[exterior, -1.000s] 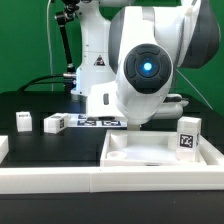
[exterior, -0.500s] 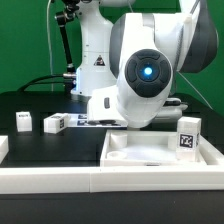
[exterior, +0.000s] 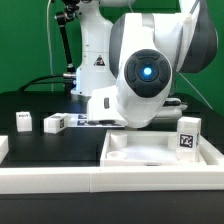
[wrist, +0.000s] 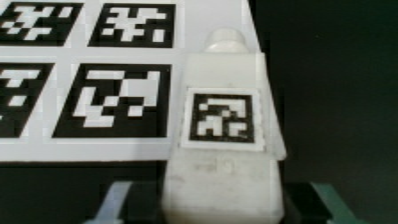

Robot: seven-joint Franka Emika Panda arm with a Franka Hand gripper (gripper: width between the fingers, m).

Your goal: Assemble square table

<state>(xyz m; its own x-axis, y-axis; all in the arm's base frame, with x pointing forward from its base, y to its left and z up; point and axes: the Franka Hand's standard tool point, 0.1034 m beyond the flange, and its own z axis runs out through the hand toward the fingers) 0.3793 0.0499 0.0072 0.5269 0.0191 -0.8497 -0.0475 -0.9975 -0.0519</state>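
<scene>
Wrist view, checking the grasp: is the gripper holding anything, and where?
The gripper straddles one end of the white leg; whether it grips cannot be told.

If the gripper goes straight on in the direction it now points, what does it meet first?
The white leg, which lies between the fingers of the gripper; they seem to press its sides. Right behind it comes the black table, though depth is unclear.

**Tight at the marker board, open counter on the other side**

A lying leg (wrist: 222, 120) runs close along the edge of the marker board (wrist: 89, 90), with no gap visible. Bare counter (wrist: 342, 100) flanks its other side. In the exterior view the arm (exterior: 145, 75) blocks the middle. A far-left leg block (exterior: 18, 120) and a second leg block (exterior: 52, 122) stand apart, with bare counter between them. The rimmed tabletop (exterior: 160, 152) and an upright leg (exterior: 187, 135) fill the right. A rail (exterior: 60, 180) walls the front.
</scene>
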